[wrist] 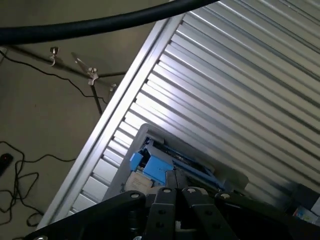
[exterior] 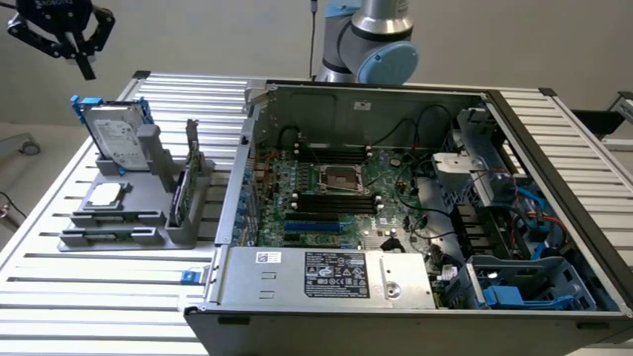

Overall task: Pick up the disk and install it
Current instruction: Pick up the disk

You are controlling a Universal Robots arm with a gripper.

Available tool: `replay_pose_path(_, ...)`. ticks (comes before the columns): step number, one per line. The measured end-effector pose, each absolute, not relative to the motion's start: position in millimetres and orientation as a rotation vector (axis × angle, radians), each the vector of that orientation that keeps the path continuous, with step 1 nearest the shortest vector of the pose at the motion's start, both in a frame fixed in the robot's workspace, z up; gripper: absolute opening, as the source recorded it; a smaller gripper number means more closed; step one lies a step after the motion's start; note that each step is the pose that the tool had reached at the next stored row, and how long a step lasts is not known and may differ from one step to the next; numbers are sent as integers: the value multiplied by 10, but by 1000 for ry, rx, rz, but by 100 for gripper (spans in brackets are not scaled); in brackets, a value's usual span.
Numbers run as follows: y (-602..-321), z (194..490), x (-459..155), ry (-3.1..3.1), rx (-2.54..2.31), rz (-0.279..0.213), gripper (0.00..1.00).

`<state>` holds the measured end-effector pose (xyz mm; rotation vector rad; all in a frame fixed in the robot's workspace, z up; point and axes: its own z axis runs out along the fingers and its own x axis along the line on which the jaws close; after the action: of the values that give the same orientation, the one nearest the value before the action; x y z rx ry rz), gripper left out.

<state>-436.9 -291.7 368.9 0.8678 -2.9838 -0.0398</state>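
Observation:
The disk [exterior: 117, 137] is a silver-grey drive with a white label in a blue bracket. It stands tilted on edge at the back of a grey holder [exterior: 129, 222], on the exterior view's left. My gripper [exterior: 88, 74] hangs in the air above it and a little toward the exterior view's left, well apart from it, with fingers shut together and nothing held. In the wrist view the shut fingers [wrist: 175, 195] point down at the disk's blue bracket [wrist: 152, 167] on the slatted table.
An open computer case [exterior: 247, 148] fills the middle and right of the slatted aluminium table [exterior: 89, 297], with a blue caddy [exterior: 514, 297] in its near corner. The holder also carries a small silver chip [exterior: 106, 194] and an upright card [exterior: 186, 189]. Cables [wrist: 20, 170] lie on the floor past the table edge.

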Motion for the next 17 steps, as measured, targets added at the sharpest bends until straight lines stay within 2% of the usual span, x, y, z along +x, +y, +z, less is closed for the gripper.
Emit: replay_pose_path(17,-2917,3689,-4369,-2812,1314,-31,11)
